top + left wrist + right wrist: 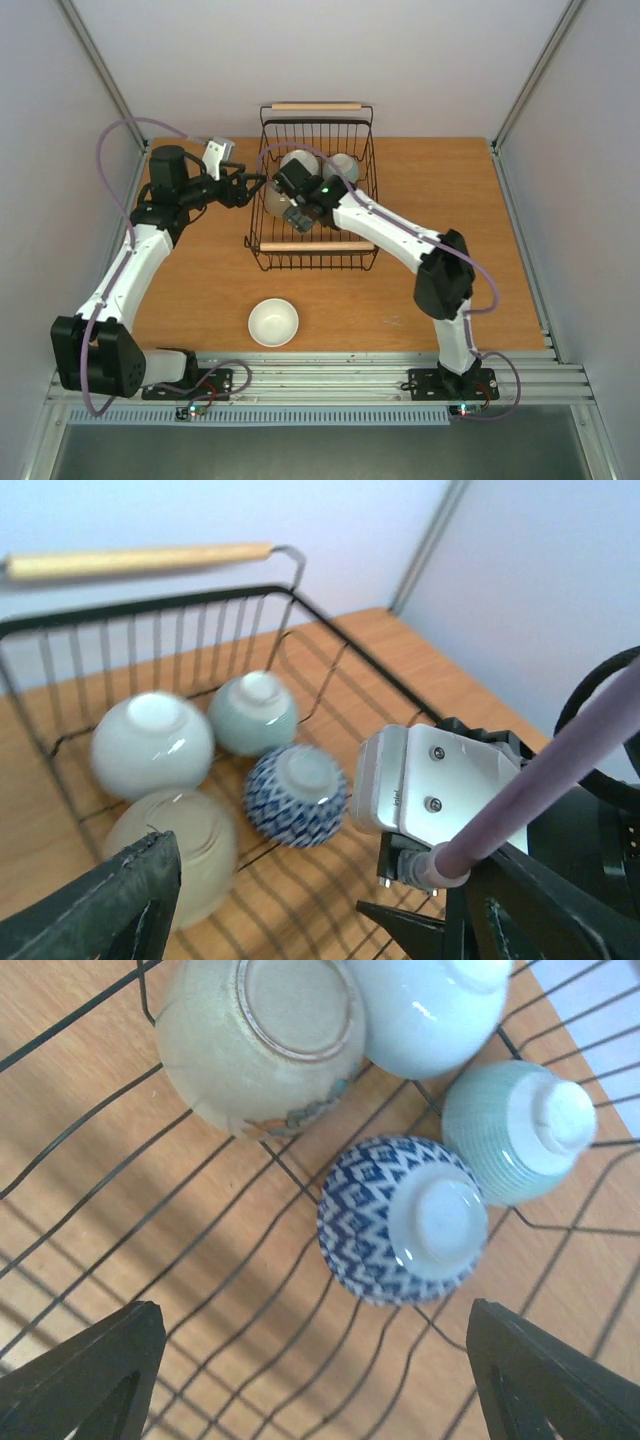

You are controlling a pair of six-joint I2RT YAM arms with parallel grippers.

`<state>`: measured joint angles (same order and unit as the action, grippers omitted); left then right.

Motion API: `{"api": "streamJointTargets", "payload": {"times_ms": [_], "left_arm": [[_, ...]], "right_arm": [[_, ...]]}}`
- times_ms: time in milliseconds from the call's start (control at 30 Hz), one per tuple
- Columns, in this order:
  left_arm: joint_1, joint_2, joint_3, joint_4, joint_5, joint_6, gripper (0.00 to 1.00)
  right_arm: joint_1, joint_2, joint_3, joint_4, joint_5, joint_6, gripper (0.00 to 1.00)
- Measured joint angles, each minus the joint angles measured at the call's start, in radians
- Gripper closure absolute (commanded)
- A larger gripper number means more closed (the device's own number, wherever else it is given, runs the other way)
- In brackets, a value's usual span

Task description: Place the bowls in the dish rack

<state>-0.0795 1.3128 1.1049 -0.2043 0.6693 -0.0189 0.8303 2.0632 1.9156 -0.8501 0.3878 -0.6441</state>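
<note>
from above, the right arm [385,225] covers the blue-patterned bowl [400,1222]; our right wrist view crops the white bowl [425,1010].

Orange-brown wooden tabletop [470,200], plain white walls [300,50] on three sides, aluminium corner posts [98,62], even light

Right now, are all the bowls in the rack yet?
Almost. Done: tan bowl, white bowl, green bowl and blue bowl sit upside down in the dish rack. In hand: nothing; right gripper and left gripper are open. Left: the last bowl on the table.
</note>
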Motion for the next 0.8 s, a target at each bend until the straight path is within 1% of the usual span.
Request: {"api": "streamJointTargets", "payload": {"times_ms": [100,200,233,333,400,533,600,667,800], "left_arm": [[-0.023,-0.014,0.014,0.028,0.058,-0.004,0.24],[-0.045,-0.031,0.026,0.054,0.132,-0.008,0.24],[-0.050,-0.036,0.028,0.058,0.127,0.002,0.24],[0.005,-0.009,0.023,0.034,0.006,0.004,0.24],[0.040,0.035,0.005,0.008,-0.058,0.004,0.24],[0.040,0.063,-0.025,-0.056,-0.113,0.005,0.24],[0.039,0.061,-0.025,-0.061,-0.122,0.005,0.24],[0.038,0.061,-0.025,-0.061,-0.127,0.005,0.24],[0.038,0.061,-0.025,-0.061,-0.135,0.005,0.24]], "right_arm": [[0.000,-0.124,-0.086,-0.003,-0.026,0.031,0.18],[0.010,-0.250,-0.181,-0.012,-0.070,0.074,0.21],[0.014,-0.278,-0.201,-0.019,-0.078,0.092,0.22],[0.040,-0.430,-0.248,-0.024,-0.135,0.140,0.26],[0.089,-0.555,-0.266,-0.007,-0.169,0.166,0.27],[0.213,-0.736,-0.311,0.013,-0.257,0.196,0.31],[0.256,-0.772,-0.345,0.011,-0.314,0.216,0.33],[0.272,-0.782,-0.389,0.002,-0.355,0.238,0.35],[0.284,-0.726,-0.504,-0.021,-0.398,0.282,0.36]]}}
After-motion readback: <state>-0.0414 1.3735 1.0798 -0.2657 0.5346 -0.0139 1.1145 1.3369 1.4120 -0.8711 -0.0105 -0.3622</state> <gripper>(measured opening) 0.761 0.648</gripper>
